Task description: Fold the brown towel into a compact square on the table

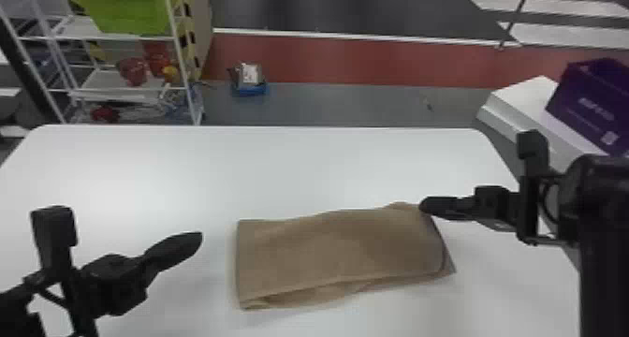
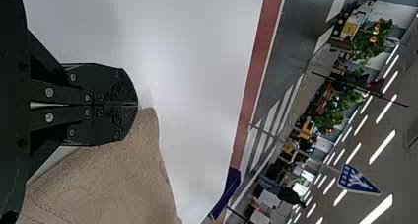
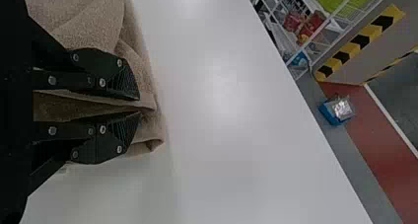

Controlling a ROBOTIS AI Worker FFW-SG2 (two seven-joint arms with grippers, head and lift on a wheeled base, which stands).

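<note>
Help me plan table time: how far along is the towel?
Layered already, the towel forms a long rectangle. The right hand is opening at its far right corner; the left hand is shut and empty. Left: folding that length down to a compact square.

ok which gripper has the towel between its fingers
The right gripper, at the back right corner of the brown towel, with cloth between its fingers. The left gripper is shut and empty, off to the towel's left.

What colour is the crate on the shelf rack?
Lime green; the crate shows best in the head view.
</note>
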